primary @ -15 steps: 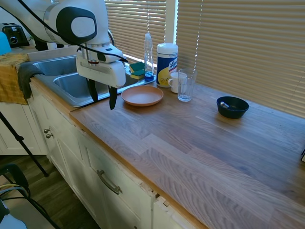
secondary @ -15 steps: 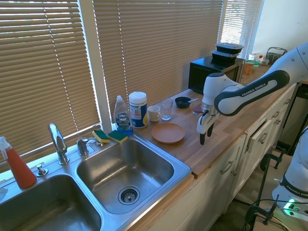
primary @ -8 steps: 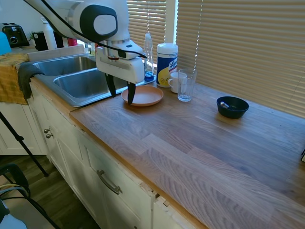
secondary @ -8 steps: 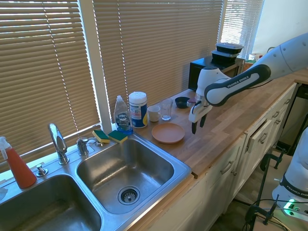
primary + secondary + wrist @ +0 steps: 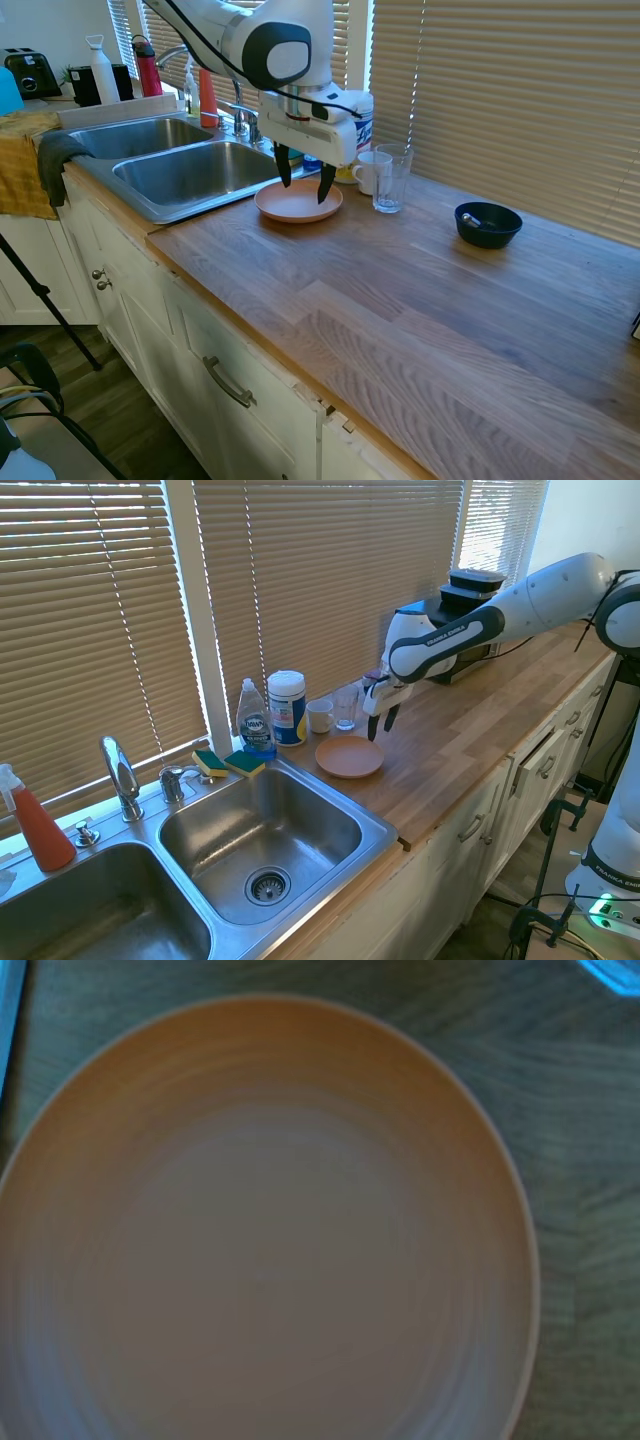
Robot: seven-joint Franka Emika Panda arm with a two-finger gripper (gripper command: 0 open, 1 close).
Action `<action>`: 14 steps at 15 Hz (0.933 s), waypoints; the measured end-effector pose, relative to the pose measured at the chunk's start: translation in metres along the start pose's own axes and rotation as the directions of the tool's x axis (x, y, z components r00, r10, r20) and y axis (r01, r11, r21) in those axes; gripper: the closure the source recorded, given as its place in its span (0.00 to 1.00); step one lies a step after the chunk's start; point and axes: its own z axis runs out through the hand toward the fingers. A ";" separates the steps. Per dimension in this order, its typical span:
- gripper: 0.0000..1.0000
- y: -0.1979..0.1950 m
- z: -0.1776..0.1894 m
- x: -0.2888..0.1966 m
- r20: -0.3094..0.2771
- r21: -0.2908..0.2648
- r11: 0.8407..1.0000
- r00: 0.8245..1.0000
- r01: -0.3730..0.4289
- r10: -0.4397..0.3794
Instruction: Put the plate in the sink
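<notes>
Round, shallow salmon-orange plate (image 5: 298, 200) flat on the wooden counter (image 5: 420, 290) beside the stainless steel sink (image 5: 190, 172). Open, empty tool (image 5: 301, 182) above. Probably stiff, slippery; grip its raised rim.

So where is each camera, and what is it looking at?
First exterior view: it looks along the wooden counter toward the sink; the arm comes in from the left, its gripper open above the plate.
Second exterior view: it looks down over the sink from the opposite end; the arm comes in from the right.
Wrist view: it looks straight down, filled by the plate; none of the robot shows.
All three views share the plate.
</notes>
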 end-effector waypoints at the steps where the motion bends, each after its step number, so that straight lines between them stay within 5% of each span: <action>1: 0.00 -0.002 0.006 0.010 0.006 0.008 1.000 1.000 -0.004 0.004; 9: 0.00 -0.012 0.056 0.039 0.115 0.033 0.999 0.993 -0.012 0.008; 10: 1.00 -0.012 0.058 0.041 0.124 0.036 0.999 0.992 -0.012 0.008; 14: 1.00 -0.013 0.060 0.045 0.152 0.048 0.999 0.988 -0.003 -0.005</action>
